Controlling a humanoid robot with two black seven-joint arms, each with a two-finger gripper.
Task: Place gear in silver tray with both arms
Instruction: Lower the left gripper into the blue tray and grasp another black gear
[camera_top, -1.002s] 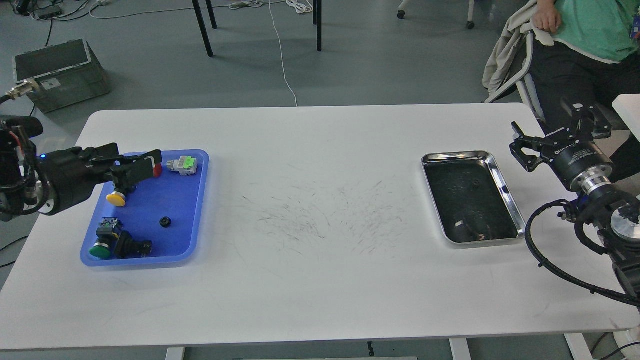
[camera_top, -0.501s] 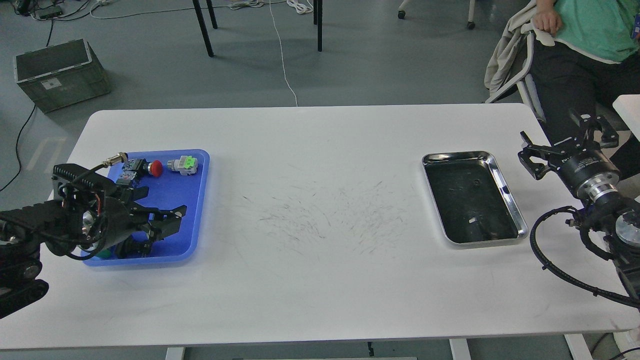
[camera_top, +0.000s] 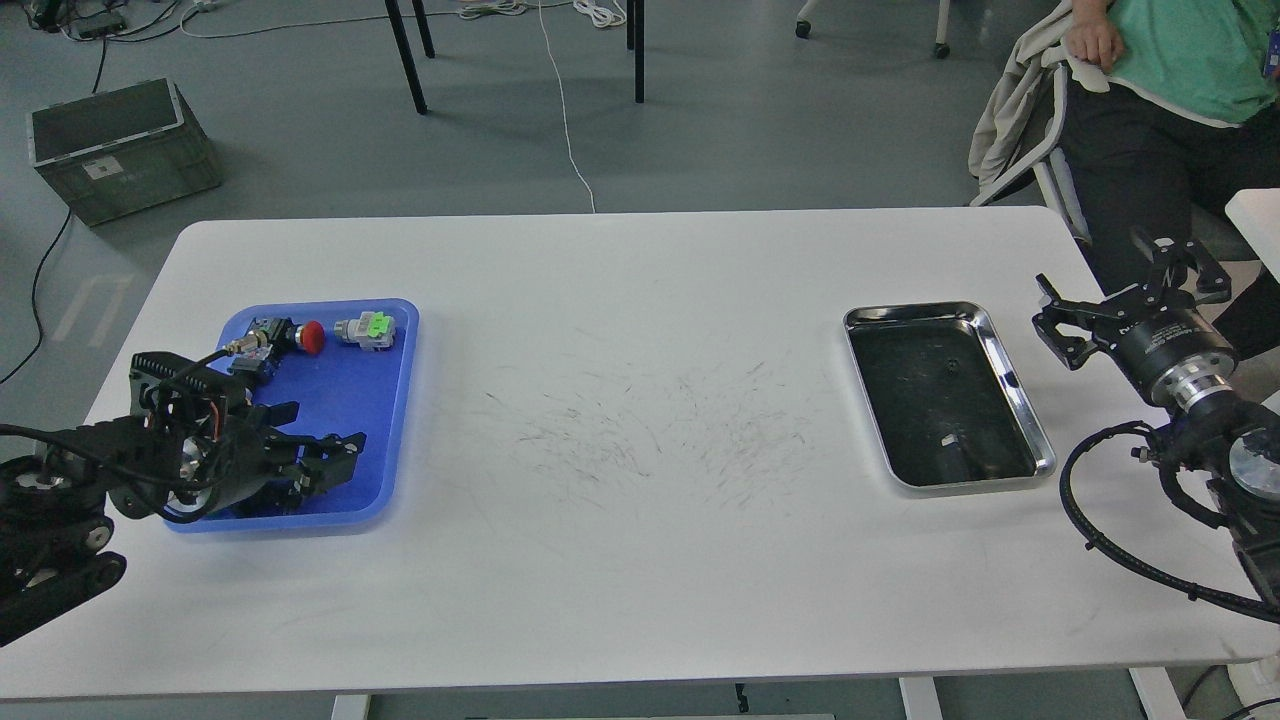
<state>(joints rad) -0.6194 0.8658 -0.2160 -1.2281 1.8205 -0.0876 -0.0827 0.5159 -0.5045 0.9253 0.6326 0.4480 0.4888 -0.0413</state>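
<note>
Silver tray (camera_top: 1012, 385) sits on the right side of the white surface (camera_top: 640, 480), dark bottom, nothing clearly in it. Gear not identifiable; likely hidden under the left arm. Blue tray (camera_top: 395, 400) at left holds a red-capped button (camera_top: 311, 336) and a grey-green part (camera_top: 366, 329) along its far edge. Left end effector (camera_top: 330, 455) low over the blue tray's near half, fingers spread, contents beneath hidden. Right end effector (camera_top: 1090, 315) just right of the silver tray, jaws apart, holding nothing.
</note>
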